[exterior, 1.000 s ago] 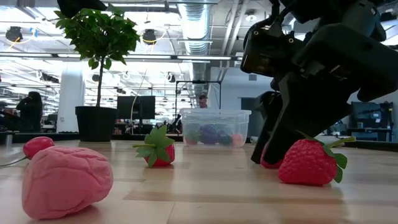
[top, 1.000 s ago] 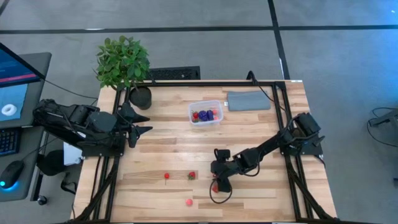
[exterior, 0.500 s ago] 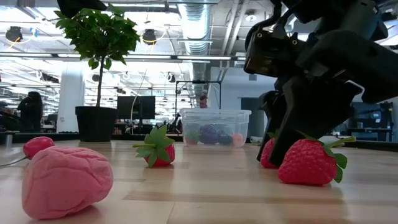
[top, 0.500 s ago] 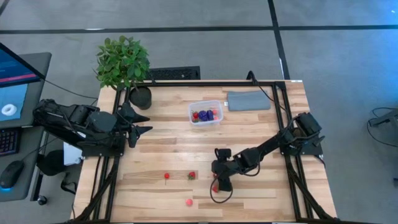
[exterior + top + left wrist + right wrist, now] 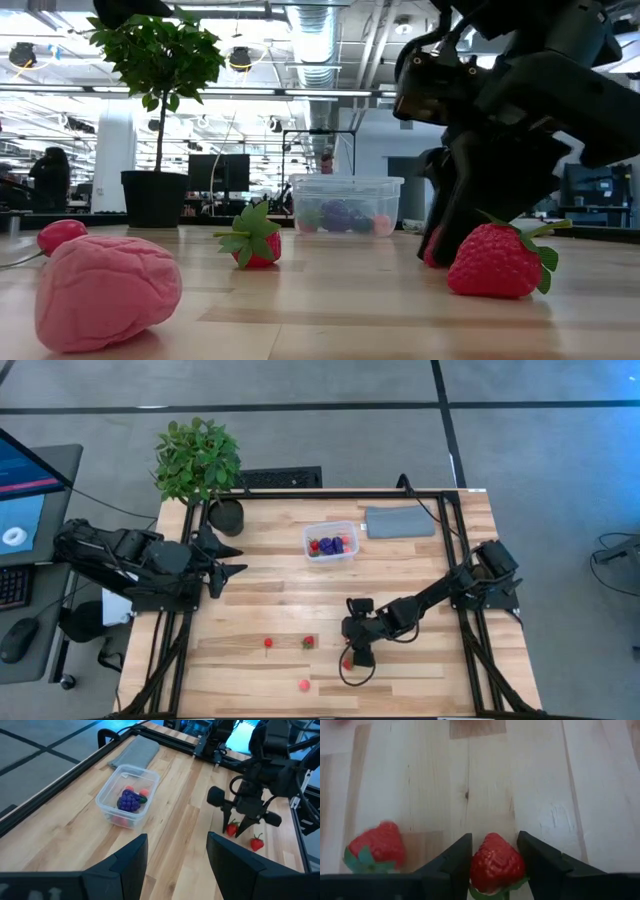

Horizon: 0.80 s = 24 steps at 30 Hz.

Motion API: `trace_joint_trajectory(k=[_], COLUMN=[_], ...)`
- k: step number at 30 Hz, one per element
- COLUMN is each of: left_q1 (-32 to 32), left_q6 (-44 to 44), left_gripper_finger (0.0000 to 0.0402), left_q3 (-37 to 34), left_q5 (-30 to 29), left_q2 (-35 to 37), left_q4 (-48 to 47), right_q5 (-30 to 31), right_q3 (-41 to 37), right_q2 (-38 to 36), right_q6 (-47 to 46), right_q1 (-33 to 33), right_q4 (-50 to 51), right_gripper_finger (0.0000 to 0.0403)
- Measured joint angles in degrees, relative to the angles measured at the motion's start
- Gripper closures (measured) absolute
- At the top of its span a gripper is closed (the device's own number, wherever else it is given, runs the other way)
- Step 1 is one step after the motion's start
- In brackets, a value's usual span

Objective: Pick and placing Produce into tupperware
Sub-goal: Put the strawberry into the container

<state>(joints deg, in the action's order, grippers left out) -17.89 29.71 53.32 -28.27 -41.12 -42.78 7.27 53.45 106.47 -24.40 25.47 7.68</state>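
Note:
My right gripper (image 5: 347,657) stands low over the table's near middle, part open around a red strawberry (image 5: 496,862). A second strawberry (image 5: 375,847) lies close beside it on the wood. More produce lies loose near the front edge: a small red piece (image 5: 268,643), a strawberry (image 5: 308,642) and a pink piece (image 5: 303,684). The clear tupperware (image 5: 331,541) sits at the far middle with purple and red pieces inside. My left gripper (image 5: 177,865) waits open, raised over the table's left side. My right gripper flanks the strawberry's two opposite sides (image 5: 476,865) with its two fingers (image 5: 457,862). The fingers slant steeply down from the table's right side. The strawberry rests on the table, its green top (image 5: 490,892) toward the gripper.
A potted plant (image 5: 198,460) stands at the far left corner. A flat grey pad (image 5: 400,521) lies right of the tupperware. A black frame rail (image 5: 440,495) runs around the table. Bare wood stretches between the tupperware and the loose produce.
My right gripper has stayed in place and drawn its fingers closer together around the strawberry, which still sits on the table.

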Motion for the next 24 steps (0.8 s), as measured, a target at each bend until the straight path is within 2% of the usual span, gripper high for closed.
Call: trace_joint_trajectory(k=[3, 8, 10, 18, 24], left_q1=[0.0, 0.0, 0.0, -1.0, -2.0], left_q6=[0.0, -0.2, -0.4, -0.4, 0.0], left_gripper_finger=[0.0209, 0.0209, 0.0209, 0.0209, 0.0209], left_q3=[0.0, 0.0, 0.0, 0.0, 0.0], left_q5=[0.1, 0.6, 0.8, 1.0, 0.8], left_q2=[-0.6, -1.3, -1.5, -2.2, -2.9], left_q4=[0.1, 0.4, 0.3, 0.3, 0.7], right_q5=[0.3, 1.7, 2.8, 6.9, 10.9], right_q3=[-0.3, -0.5, -0.3, -0.2, -0.1], right_q2=[-1.9, -4.3, -5.5, -10.3, -14.8], right_q6=[-0.1, 0.2, 0.2, 0.2, 0.3], right_q1=[-0.5, -1.8, -2.4, -3.5, -5.1], right_q4=[3.3, 7.5, 8.5, 10.9, 11.8], right_gripper_finger=[0.0212, 0.0247, 0.0249, 0.0210, 0.0255])
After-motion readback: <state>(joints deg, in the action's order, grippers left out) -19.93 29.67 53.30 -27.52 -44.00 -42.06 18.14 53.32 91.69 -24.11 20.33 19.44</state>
